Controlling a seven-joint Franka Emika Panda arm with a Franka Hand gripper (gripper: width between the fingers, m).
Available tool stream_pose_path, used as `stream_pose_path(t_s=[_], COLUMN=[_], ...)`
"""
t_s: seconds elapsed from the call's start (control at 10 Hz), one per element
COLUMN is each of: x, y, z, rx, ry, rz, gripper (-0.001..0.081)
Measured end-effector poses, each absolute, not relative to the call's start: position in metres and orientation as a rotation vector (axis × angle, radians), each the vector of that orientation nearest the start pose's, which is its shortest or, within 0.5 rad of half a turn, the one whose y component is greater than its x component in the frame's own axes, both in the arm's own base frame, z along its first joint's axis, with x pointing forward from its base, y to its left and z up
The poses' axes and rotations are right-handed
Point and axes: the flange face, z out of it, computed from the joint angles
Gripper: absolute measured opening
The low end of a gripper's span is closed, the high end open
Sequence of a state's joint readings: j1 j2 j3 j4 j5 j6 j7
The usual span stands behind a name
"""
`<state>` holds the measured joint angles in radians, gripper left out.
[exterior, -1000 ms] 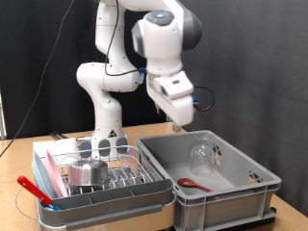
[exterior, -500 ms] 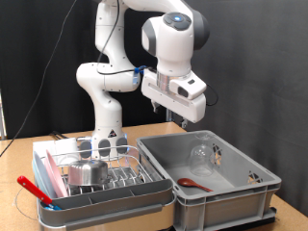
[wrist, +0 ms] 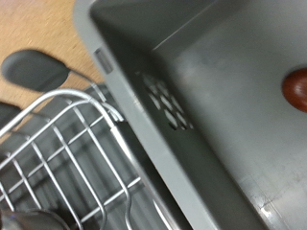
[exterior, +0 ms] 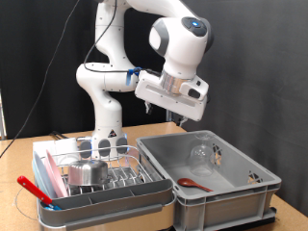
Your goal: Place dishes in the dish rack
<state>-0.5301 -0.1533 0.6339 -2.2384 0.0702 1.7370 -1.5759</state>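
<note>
The dish rack [exterior: 144, 195] stands at the exterior view's bottom left, and its wire prongs [wrist: 67, 153] also show in the wrist view. A steel bowl [exterior: 89, 173] sits in the rack. A pink plate [exterior: 41, 168] stands on edge at the rack's left side. A clear glass [exterior: 200, 154] lies inside the deep grey crate [exterior: 226, 197] to the right. My gripper [exterior: 178, 117] hangs in the air above the crate's back left corner, with nothing seen between its fingers. It does not show in the wrist view.
A red spoon [exterior: 192, 183] lies on the crate floor and shows at the wrist view's edge [wrist: 295, 88]. A red-handled utensil [exterior: 34, 190] lies at the rack's front left. A dark grey pad is fixed to the rack's wire beside the crate's wall [wrist: 144, 105].
The hand has swung and turned at the wrist, shifting slightly to the exterior view's right above the crate. The dishes have not moved.
</note>
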Motion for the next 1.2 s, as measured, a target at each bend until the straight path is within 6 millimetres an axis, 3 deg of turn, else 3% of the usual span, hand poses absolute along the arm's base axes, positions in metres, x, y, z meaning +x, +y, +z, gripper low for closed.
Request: stream_pose_path(t_s=[0.3, 0.7, 0.8, 0.9, 1.1, 1.2], x=[0.454, 0.462, 0.462, 0.464, 0.474, 0.477], y=[0.072, 0.122, 0.121, 0.122, 0.121, 0.124], z=[0.401, 0.403, 0.403, 0.402, 0.401, 0.400], rx=[1.898, 1.190, 1.264, 1.210, 0.928, 0.784], ry=[2.819, 3.093, 3.070, 3.124, 3.204, 3.209], rz=[-0.427, -0.510, -0.499, -0.396, -0.107, -0.044], gripper=[0.0809, 0.0809, 0.0809, 0.0809, 0.0809, 0.0809])
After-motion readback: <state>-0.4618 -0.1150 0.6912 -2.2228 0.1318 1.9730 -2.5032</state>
